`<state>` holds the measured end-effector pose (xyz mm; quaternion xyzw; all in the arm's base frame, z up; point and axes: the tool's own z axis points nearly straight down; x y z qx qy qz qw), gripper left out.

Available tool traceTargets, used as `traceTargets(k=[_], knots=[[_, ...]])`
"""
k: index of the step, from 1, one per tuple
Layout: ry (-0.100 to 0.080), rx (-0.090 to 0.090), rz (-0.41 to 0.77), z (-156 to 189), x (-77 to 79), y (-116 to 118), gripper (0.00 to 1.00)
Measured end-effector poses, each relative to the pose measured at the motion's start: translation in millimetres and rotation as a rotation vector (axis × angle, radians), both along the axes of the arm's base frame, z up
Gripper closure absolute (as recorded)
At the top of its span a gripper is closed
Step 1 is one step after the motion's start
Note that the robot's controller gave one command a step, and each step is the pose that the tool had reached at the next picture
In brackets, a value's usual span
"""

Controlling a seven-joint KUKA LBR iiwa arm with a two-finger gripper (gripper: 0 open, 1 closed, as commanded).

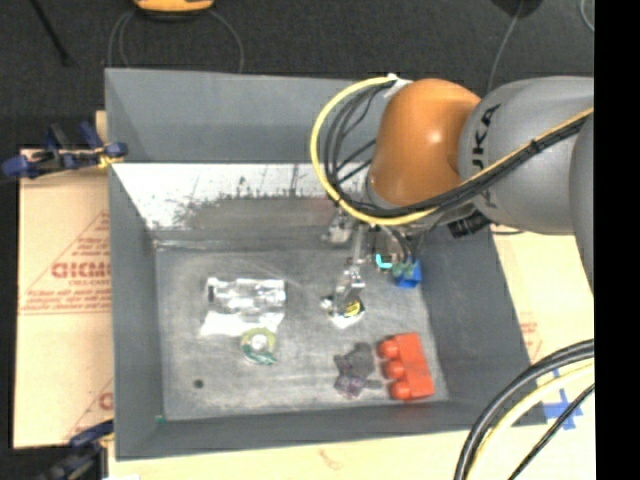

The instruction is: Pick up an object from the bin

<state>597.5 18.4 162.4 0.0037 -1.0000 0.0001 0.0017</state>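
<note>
My gripper [349,286] hangs below the arm's orange cover, low over the middle-right of the bin floor. Right under its tip lies a small pale thing with a yellow edge [346,313]; whether the gripper touches it I cannot tell. A small blue block with a teal bit [405,272] is fixed on the gripper's wrist, by the cables. A grey-purple lump [352,370] and a red block of several joined knobs [405,366] lie in front of the gripper, near the front right corner.
A clear crinkled plastic packet [243,299] lies left of centre, with a small round yellow-green ring [259,345] just in front of it. The arm and its cables hang over the bin's back right part.
</note>
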Motion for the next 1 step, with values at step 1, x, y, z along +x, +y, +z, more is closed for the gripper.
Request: traceTargets(k=[1], knots=[[-0.014,-0.002,0.142,-88.9,-10.0,50.0,0.00]])
